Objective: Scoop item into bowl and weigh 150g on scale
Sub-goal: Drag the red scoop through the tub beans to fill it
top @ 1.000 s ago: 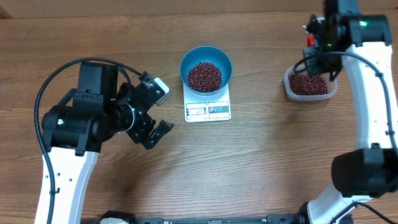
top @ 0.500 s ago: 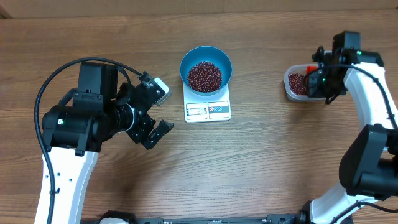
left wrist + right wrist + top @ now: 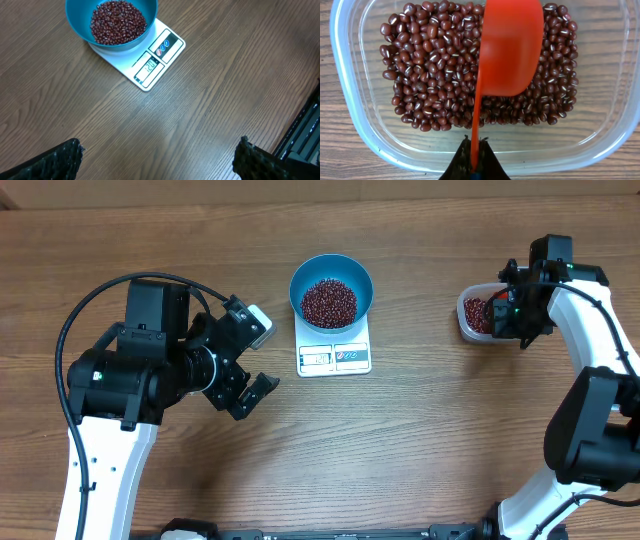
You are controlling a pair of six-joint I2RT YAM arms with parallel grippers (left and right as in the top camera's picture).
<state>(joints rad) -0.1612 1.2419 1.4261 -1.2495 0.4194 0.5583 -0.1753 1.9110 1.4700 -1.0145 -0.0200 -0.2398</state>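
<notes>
beans (image 3: 329,302) lie in the blue bowl (image 3: 331,264) on the scale (image 3: 335,358), weighing seems unfinished: right gripper (image 3: 475,167) clamps a red scoop (image 3: 512,50) over the tub (image 3: 350,125), left gripper (image 3: 258,358) spread, empty.

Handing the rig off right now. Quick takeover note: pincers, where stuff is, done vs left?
Left pincer: open, empty, over the bare table left of the scale.
Right pincer: shut on the red scoop, whose cup is down at the beans in the clear tub, far right.
Blue bowl stands on the scale, with a heap of beans inside.
Done: beans already in the bowl.
Left: display unreadable here; check it against the target weight, and probably top up from the tub.
</notes>
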